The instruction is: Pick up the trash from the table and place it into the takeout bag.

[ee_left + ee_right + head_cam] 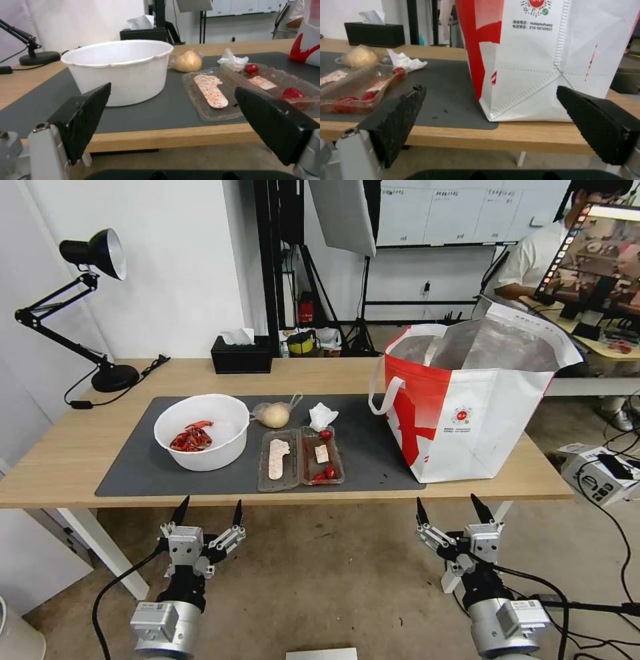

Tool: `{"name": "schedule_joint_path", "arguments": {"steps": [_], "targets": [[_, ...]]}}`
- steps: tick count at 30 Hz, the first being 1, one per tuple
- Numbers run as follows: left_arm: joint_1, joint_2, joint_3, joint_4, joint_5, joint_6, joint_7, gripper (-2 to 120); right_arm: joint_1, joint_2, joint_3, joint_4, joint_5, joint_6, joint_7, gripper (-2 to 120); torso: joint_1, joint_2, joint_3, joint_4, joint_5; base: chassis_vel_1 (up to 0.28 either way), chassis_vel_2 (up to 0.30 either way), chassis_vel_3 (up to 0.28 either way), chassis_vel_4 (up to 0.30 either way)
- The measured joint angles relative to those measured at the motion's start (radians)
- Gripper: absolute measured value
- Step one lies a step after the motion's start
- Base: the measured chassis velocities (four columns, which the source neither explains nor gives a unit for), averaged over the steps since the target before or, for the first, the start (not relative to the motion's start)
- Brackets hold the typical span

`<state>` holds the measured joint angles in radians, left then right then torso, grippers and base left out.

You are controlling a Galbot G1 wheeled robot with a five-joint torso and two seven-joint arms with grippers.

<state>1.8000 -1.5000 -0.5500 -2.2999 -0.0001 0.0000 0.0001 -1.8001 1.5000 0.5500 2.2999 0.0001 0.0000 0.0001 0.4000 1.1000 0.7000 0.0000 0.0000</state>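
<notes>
Table: one light-wood top carrying one dark grey mat; the mat's long axis runs left to right along the table.
Bowl: one, white and round, upright on the left part of the mat, holding red shells.
Tray: one clear hinged tray, opened flat just right of the bowl; each of its two halves has its long axis running from the near edge toward the far edge. One half holds a pale speckled strip, the other small red pieces and a label.
Wrapped lump: one beige lump in a clear bag, behind the tray, beside the bowl's rim.
Tissue: one crumpled white piece, just behind the tray's right half.
Bag: one red-and-white tote, upright mostly on the bare wood right of the mat, mouth open upward, foil lining visible.
Tissue box: one, black, at the far edge.
Left gripper: below the near edge, in front of the bowl, fingers spread wide, empty.
Right gripper: below the near edge, in front of the bag, fingers spread wide, empty.
</notes>
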Motion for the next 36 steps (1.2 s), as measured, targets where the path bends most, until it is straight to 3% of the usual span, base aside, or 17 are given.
{"name": "schedule_joint_path", "arguments": {"steps": [14,16,18,21,23,27,36], "targets": [[0.001,-0.006,-0.012,0.0,-0.011,-0.003,-0.009,100,0.005,-0.006,-0.001,-0.001,0.003,-0.003,0.0,100,0.0,0.0,0.0,-0.0003,0.0,0.0,0.0,0.0,0.0],[0.005,-0.024,-0.045,0.0,-0.043,-0.018,-0.037,100,0.027,-0.029,-0.005,-0.006,0.016,-0.02,0.0,100,0.0,0.0,0.0,-0.0007,-0.0003,0.0,0.0,0.0,0.0],[0.02,-0.077,-0.15,-0.001,-0.136,-0.066,-0.13,100,0.102,-0.104,-0.018,-0.025,0.06,-0.076,0.002,100,0.0,0.0,0.0,0.001,0.0004,0.0,0.0,0.0,0.0],[0.021,-0.09,-0.167,0.003,-0.16,-0.081,-0.152,100,0.153,-0.153,-0.028,-0.037,0.089,-0.113,0.003,100,0.0,0.0,0.0,0.0009,0.0004,0.0,0.0,0.0,0.0],[0.019,-0.095,-0.174,0.009,-0.194,-0.089,-0.165,100,0.274,-0.275,-0.049,-0.066,0.161,-0.204,0.009,100,0.0,0.0,0.0,-0.0001,0.0003,0.0,0.0,0.0,0.0],[0.015,-0.095,-0.164,0.015,-0.208,-0.091,-0.163,100,0.366,-0.364,-0.065,-0.095,0.221,-0.252,0.009,100,0.0,0.0,0.0,0.0005,0.0,0.0,0.0,0.0,0.0],[0.011,-0.091,-0.136,0.023,-0.262,-0.091,-0.15,100,0.372,-0.372,-0.068,-0.103,0.232,-0.246,0.004,100,0.0,0.0,0.0,0.0,0.0001,0.0,0.0,0.0,0.0]]}}
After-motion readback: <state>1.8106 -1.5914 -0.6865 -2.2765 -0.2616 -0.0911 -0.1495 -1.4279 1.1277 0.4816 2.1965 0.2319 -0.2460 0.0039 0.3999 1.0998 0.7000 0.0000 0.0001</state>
